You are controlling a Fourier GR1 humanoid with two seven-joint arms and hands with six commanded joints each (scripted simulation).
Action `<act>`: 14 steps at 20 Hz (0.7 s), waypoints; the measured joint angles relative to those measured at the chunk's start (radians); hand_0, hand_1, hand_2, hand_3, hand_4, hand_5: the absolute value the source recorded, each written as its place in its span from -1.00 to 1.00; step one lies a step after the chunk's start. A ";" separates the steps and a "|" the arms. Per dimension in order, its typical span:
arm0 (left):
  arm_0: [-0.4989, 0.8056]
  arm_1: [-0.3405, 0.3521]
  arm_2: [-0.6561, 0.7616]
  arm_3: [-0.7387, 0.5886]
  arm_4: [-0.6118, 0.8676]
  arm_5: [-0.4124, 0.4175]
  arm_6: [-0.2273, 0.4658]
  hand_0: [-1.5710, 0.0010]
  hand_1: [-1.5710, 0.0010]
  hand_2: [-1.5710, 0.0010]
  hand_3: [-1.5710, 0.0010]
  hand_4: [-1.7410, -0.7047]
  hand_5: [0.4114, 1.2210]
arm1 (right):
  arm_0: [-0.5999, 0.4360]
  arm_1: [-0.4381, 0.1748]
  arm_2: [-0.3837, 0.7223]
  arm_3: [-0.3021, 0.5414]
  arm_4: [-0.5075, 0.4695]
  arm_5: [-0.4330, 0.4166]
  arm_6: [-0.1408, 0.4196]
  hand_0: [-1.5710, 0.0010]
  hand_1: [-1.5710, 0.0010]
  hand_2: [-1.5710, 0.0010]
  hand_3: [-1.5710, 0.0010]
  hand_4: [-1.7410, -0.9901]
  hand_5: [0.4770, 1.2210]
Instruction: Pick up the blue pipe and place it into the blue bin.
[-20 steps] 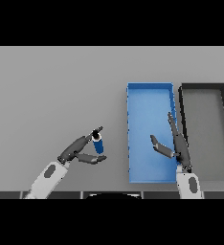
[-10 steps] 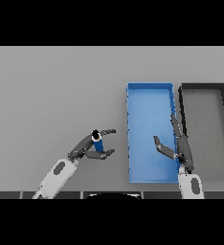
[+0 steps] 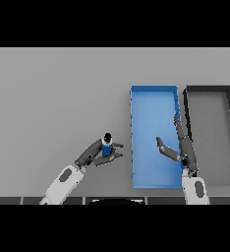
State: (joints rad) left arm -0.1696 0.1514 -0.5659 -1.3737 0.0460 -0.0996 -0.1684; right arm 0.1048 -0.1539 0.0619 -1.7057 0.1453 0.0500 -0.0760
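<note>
The blue pipe [image 3: 106,145], a short blue piece with a dark top end, stands upright in the grip of the robot's left hand [image 3: 98,154], whose fingers and thumb curl round it. It is held over the grey table [image 3: 53,98] near the front edge, a little left of the blue bin [image 3: 154,89] and not touching it. Whether the pipe rests on the surface or is raised off it cannot be told from this view. The blue bin, a long open tray, lies right of the table's middle, its long sides running from front to back. The right hand [image 3: 178,147] hangs over the bin's right front part, fingers straight along the right wall and thumb spread toward the bin's floor, holding nothing. A dark grey bin [image 3: 208,89] of like shape lies just beside the blue one, toward the table's right edge.
</note>
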 measured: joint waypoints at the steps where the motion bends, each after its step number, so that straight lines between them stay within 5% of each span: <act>1: 0.002 -0.004 0.005 -0.004 -0.008 0.008 -0.013 -0.83 -0.86 -0.88 -0.87 -0.50 0.90 | 0.001 -0.001 0.000 0.003 -0.002 0.004 -0.001 1.00 1.00 1.00 1.00 0.40 -0.59; 5: 0.006 -0.026 0.017 -0.062 -0.009 0.016 -0.042 -0.93 -0.94 -0.95 -0.95 -0.48 0.96 | 0.016 0.005 0.010 -0.002 0.005 0.006 -0.023 1.00 1.00 1.00 1.00 0.37 -0.57; 7: -0.017 -0.038 0.020 -0.099 -0.006 0.011 -0.018 -0.96 -0.96 -0.97 -0.97 -0.47 0.97 | -0.004 0.002 0.006 0.006 0.016 -0.006 0.006 1.00 1.00 1.00 1.00 0.41 -0.56; 14: -0.085 -0.051 0.023 -0.214 0.014 -0.046 0.080 -0.99 -0.99 -0.99 -0.99 -0.47 0.99 | 0.010 -0.016 0.000 0.010 0.035 -0.011 -0.037 1.00 1.00 1.00 1.00 0.55 -0.55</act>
State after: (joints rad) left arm -0.2546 0.1000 -0.5433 -1.5872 0.0597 -0.1452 -0.0881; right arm 0.1146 -0.1696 0.0619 -1.6955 0.1802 0.0390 -0.1128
